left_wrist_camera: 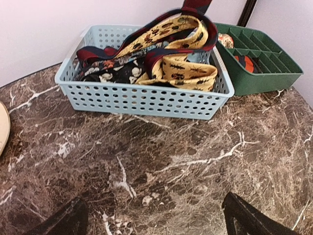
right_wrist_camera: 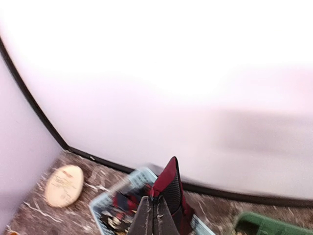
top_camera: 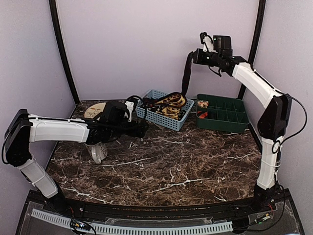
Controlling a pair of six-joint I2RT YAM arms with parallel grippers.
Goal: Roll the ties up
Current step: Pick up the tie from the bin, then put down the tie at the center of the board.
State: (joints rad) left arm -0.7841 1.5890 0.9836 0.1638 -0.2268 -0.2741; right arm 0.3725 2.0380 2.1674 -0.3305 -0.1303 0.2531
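Right side: the right gripper [right_wrist_camera: 153, 205] is clenched on the striped tie [right_wrist_camera: 168, 188]. In the wrist view I see the fingers pressed together, with the dark-and-red end standing up between them.
Right arm height: raised well above the table [top_camera: 171, 166], close to the back wall.
Held tie, path: from the pinched end it hangs down into the blue basket [top_camera: 164, 121] (its lower length lies among the other ties there).
Left side: the left gripper [left_wrist_camera: 154, 205] is released, jaws wide apart with nothing between them, low over bare marble just in front of the basket.
Basket contents: a yellow patterned tie [left_wrist_camera: 188, 71] is heaped on top. A dark patterned tie [left_wrist_camera: 112, 72] lies lower at the left end.
Neighbour: the green tray [top_camera: 222, 122] has divided compartments and sits just right of the basket. There is something red-orange in one cell, too small for me to name.
Back left: the tan disc [top_camera: 94, 110] lies flat on the marble, apart from the basket.
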